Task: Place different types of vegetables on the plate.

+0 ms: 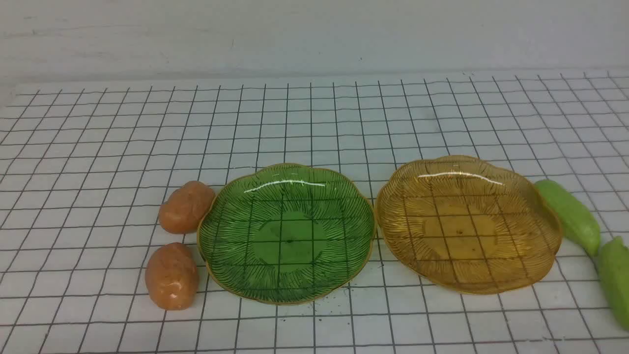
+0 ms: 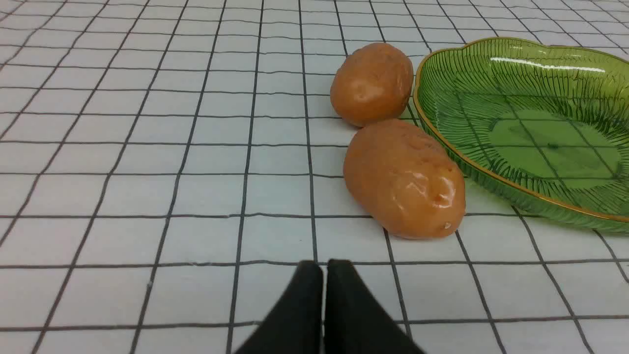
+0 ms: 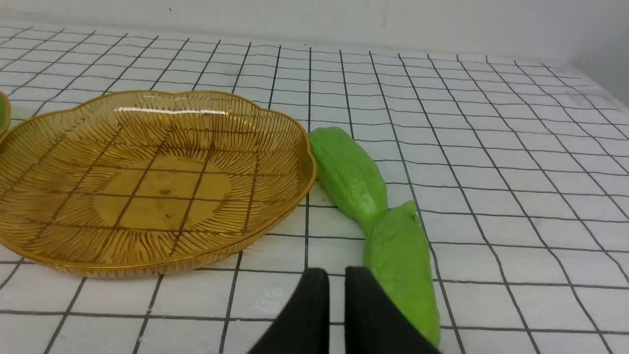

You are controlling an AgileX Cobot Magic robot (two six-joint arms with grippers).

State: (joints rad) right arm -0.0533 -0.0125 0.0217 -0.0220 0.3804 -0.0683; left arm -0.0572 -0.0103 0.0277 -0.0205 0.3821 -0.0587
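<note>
Tabletop [image 1: 98, 147], white w/ a black grid, is seen carrying two scalloped glass plates side by side. The green plate [image 1: 287, 196] is at centre-left and the amber plate [image 1: 467, 196] to its right, rims almost meeting.

All four veg are found on the tabletop, outside the plates. The far potato [image 1: 185, 206] is set at the green plate's left rim; contact can't be told. The near potato [image 1: 172, 275] is laid closer to the robot, also against that left rim, w/ a small gap to the far one in the front view. Both are orange-brown, egg-shaped and glossy.

On the opp. side, the far green veg [image 1: 570, 214] is laid just beside the amber plate's right rim, angled away from it toward the robot. The near green veg [image 1: 614, 275] is placed end to end w/ it, tips meeting, and is partly cut off by the front view's right edge.

The left fingers [image 2: 300, 305] are seen pressed together w/ nothing held, low over bare grid squares. The near potato is just ahead and to one side, apart from them.

The right fingers [image 3: 309, 309] are drawn nearly closed w/ a slim gap and nothing btwn them. The near green veg is overlapped by one finger in the right wrist view; whether it is touched can't be told.
</note>
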